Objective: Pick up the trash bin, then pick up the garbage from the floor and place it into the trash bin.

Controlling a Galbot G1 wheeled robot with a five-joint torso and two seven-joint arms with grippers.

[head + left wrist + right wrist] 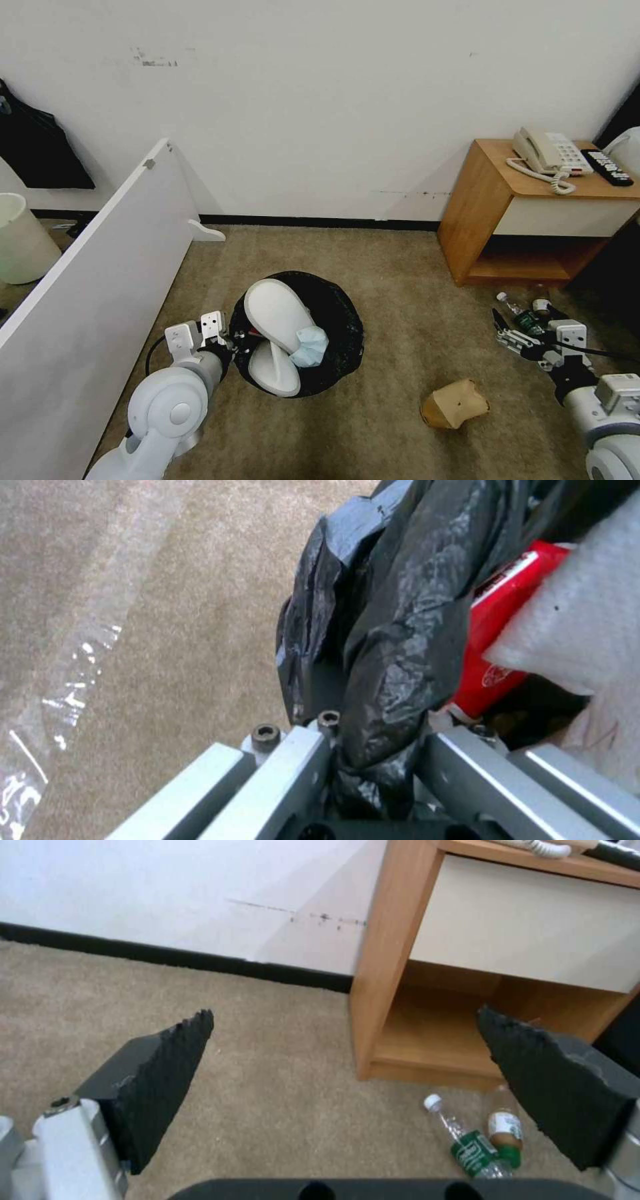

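- The trash bin, lined with a black plastic bag, sits at the centre of the carpeted floor, in front of the robot.
- The left gripper is clamped on the bin's near-left rim; the left wrist view shows its metal fingers pinching the crinkled bag between them.
- Two white slippers stand in the bin, the upper one leaning across the lower, with a light-blue cloth against them at the right.
- A red packet lies inside the bin just beside the gripped rim, pressed against a slipper.
- The right gripper hangs above the carpet at the right, its jaws spread wide apart and holding nothing; the black serrated pads are visible in the right wrist view.
- Two plastic bottles lie on the floor just beyond the right gripper, close to the foot of the wooden nightstand.
- A brown cardboard piece lies on the carpet between the bin and the right arm, apart from both.
- A telephone and a remote rest on the nightstand top.
- A white board leans at the left, with a pale bucket behind it.
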